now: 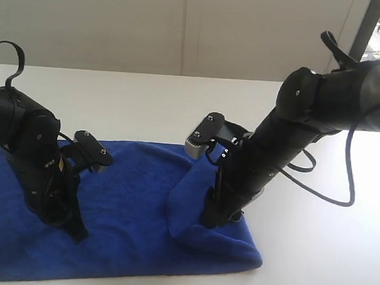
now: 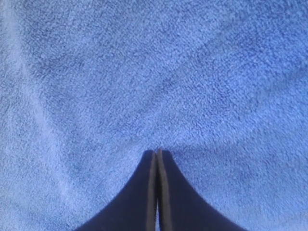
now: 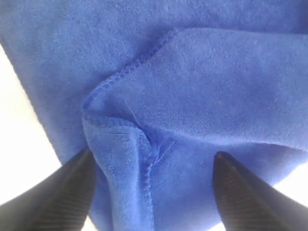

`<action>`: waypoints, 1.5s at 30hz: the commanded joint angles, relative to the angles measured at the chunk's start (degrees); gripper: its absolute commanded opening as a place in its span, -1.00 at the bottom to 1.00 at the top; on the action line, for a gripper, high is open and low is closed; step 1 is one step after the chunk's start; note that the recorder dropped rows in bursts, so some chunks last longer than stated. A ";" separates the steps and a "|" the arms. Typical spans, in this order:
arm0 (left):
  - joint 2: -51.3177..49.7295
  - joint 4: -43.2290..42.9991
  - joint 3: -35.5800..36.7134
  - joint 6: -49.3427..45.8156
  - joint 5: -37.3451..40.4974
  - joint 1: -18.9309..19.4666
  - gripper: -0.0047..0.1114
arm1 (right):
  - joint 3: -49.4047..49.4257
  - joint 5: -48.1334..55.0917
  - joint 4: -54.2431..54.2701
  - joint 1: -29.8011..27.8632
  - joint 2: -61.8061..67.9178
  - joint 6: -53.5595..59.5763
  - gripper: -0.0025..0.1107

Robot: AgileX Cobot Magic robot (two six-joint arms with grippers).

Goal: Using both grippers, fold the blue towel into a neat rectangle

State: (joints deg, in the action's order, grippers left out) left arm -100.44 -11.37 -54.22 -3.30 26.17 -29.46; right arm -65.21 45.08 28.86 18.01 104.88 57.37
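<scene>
Royal-blue microfibre: the blue towel (image 1: 126, 210), spread lengthwise along the edge of the white worktop (image 1: 147, 100) closest to the exterior camera, running out of that view on the left and ending short of the worktop's right edge. Mostly flat, with soft creases. Right end doubled back over itself into a raised, rounded fold, its stitched hem and a puckered corner plain in the right wrist view.

On the towel's left part, the left gripper (image 1: 79, 234), tilted, fingers (image 2: 144, 192) pressed tight together with only a hairline seam between them, tips down on the pile.

At the towel's right end, the right gripper (image 1: 216, 217), angled steeply down into the raised fold, fingers (image 3: 72, 192) spread wide apart, the puckered hem corner lying in the gap between them; contact with the pads impossible to tell. Bare white worktop showing beyond the cloth on either side there.

Off the right arm, a black cable (image 1: 347, 173) looping above the worktop's right side. Behind the far edge, a pale wall (image 1: 120, 20).
</scene>
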 commanded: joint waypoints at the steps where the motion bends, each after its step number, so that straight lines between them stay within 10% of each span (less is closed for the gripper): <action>1: 0.02 0.69 0.47 0.07 0.55 0.14 -0.92 | 1.75 2.21 0.95 0.22 0.67 -1.06 0.18; 23: 0.02 0.69 0.47 0.07 0.77 0.14 -0.92 | 3.19 14.90 7.27 12.76 3.02 -0.68 0.18; 45: 0.02 0.69 0.47 0.07 0.43 0.14 -0.92 | -1.38 -0.48 -21.14 12.21 5.18 -23.15 -0.08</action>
State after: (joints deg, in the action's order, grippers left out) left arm -100.44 -11.37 -54.22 -3.30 26.17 -29.46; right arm -66.46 44.03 8.33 30.61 108.88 34.70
